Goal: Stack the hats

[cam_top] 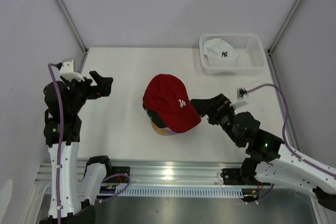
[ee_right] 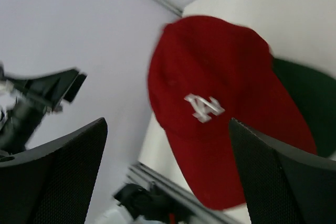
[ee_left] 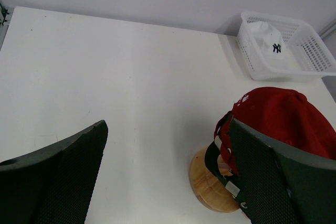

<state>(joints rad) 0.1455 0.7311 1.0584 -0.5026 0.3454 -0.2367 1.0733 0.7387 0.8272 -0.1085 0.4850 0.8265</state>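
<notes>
White tabletop (cam_top: 126,72), pale walls (cam_top: 157,3). Red cap (cam_top: 170,102) over dark green cap (cam_top: 152,115) on wooden stand (ee_left: 207,186), centre; white cap (cam_top: 219,51) far right in mesh basket (cam_top: 231,70). Likely soft, light crown; stiffer brim for gripping. Left gripper (cam_top: 100,85), right gripper (cam_top: 207,109): jaws wide apart, empty.

walls (cam_top: 157,9): pale lilac | table (cam_top: 121,124): white | near edge: metal rail (cam_top: 173,174)

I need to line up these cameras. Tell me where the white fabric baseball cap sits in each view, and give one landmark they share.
Top external: the white fabric baseball cap lies upper right, inside the white mesh basket.
Left wrist: upper right, in that basket.
Right wrist: not in it.
Shared landmark: the red fabric baseball cap topping the stack, in all three views.
</notes>
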